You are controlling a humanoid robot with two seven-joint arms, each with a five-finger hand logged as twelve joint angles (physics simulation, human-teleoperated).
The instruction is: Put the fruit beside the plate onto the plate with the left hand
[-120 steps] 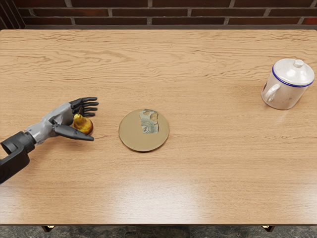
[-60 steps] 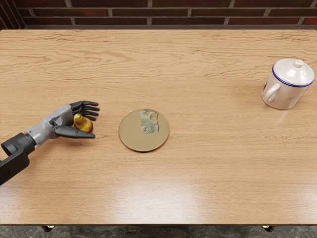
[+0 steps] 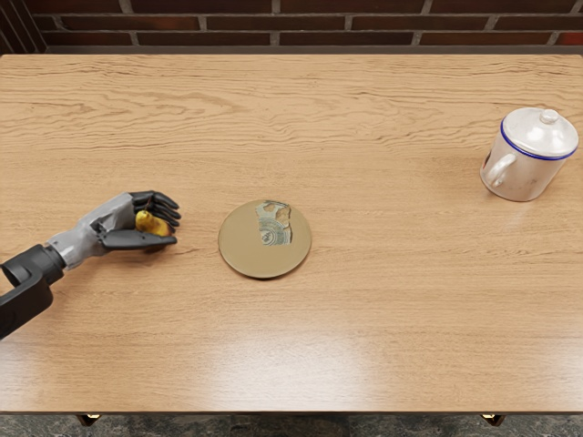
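**Left hand closes on the pear, lift still to come**

The grasp is the step in hand. The left hand (image 3: 126, 225) lies low on the surface (image 3: 364, 328), at the left of the scene, and its fingers (image 3: 162, 206) are curled over the top of the pear (image 3: 148, 221) while the thumb (image 3: 137, 241) presses in from the near side. Much of the yellow fruit still shows between them. The pear sits inside this grip, left of the plate (image 3: 244, 253) and a little apart from its rim; whether it is off the surface yet cannot be told.

The plate is bare apart from a printed pattern on its far right part. A white lidded pot (image 3: 526, 155) stands well apart at the far right and plays no part here. The right arm is out of view.

The next move, as I judge it, calls for a short lift, a carry to the right until the pear is over the plate, and then a gentle release so that the rounded fruit does not roll off.

Compared with a second ago, the fingers were spread and straighter, with most of the pear showing; half a second ago they had begun to bend. Now they wrap it. The arm, plate and pot lie where they were.
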